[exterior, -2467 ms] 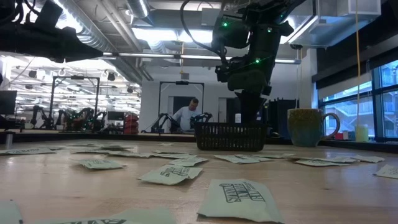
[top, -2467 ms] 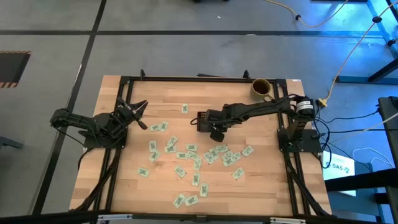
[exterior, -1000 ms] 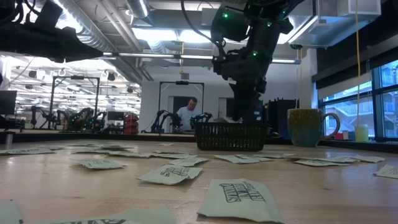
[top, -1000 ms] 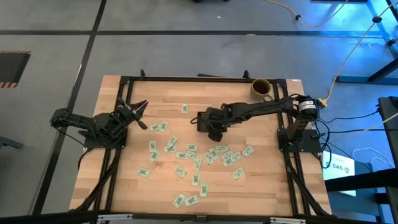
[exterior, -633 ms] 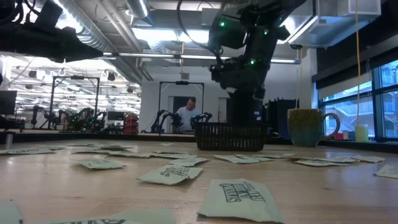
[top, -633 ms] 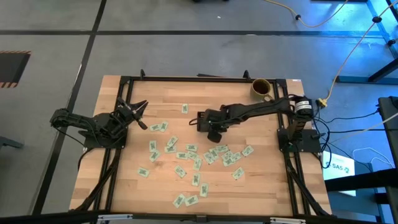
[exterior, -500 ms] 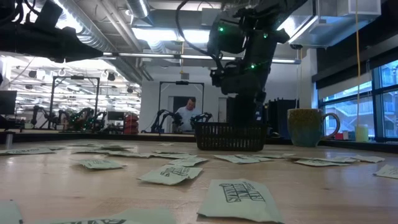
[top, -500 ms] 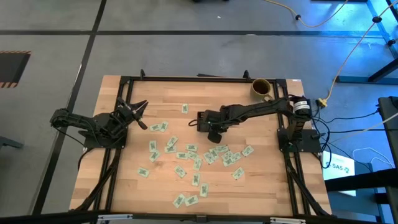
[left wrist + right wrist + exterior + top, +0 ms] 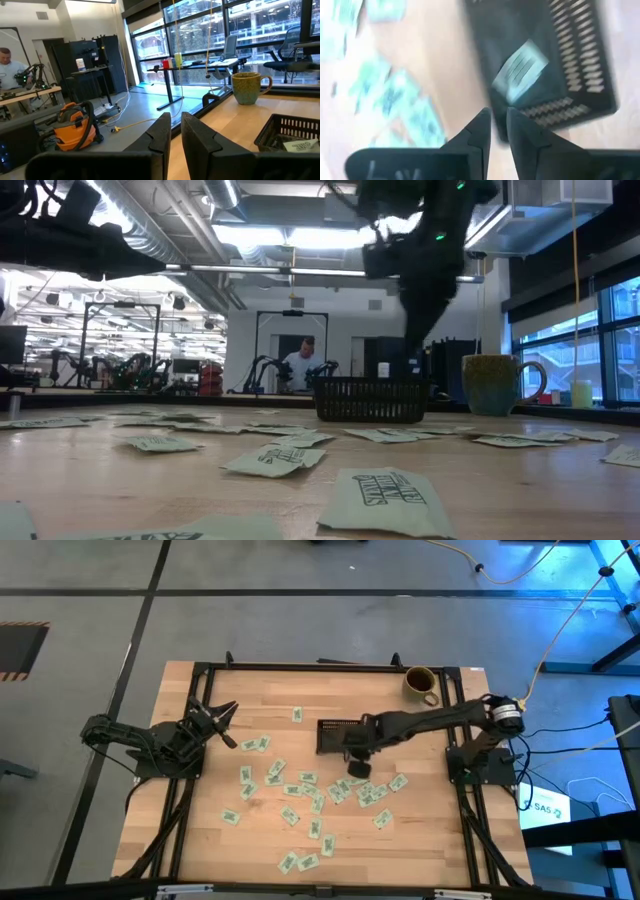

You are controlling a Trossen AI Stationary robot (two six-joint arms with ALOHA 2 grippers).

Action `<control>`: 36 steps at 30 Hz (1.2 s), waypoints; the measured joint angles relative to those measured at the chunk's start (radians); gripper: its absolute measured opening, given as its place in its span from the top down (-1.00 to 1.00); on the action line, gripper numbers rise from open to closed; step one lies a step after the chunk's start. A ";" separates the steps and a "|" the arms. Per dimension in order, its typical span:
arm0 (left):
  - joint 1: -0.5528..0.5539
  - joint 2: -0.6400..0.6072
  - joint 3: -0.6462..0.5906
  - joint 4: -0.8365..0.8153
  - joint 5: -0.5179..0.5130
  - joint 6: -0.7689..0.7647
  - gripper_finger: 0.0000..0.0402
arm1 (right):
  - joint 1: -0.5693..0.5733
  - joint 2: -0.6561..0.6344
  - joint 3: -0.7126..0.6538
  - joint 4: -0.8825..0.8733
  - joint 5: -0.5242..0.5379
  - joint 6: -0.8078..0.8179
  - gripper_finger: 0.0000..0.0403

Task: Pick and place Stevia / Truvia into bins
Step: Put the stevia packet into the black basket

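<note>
Packets [image 9: 300,785] lie scattered over the table's [image 9: 260,840] middle and near half; one lies in the tray [image 9: 580,75], blurred in the right wrist view. The right gripper [image 9: 357,769] hangs just beside the tray's near edge, fingers slightly open, holding nothing. The left gripper [image 9: 228,728] waits at the left side, well apart, fingers nearly touching, empty.

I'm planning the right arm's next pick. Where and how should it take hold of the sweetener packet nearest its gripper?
The packet lies flat on the table, just below the right gripper. Probably best to come straight down from above and pinch across its short width at the middle: it is thin paper, offers no side to grab, and neighbours crowd its right.
</note>
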 joint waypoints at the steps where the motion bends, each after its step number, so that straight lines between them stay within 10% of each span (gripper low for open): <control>1: 0.000 0.000 0.000 0.000 0.000 0.000 0.80 | 0.020 -0.001 0.000 -0.018 0.000 -0.011 0.67; 36: 0.000 0.000 0.000 0.000 0.000 0.000 0.80 | 0.171 -0.007 -0.391 0.422 0.022 0.112 0.67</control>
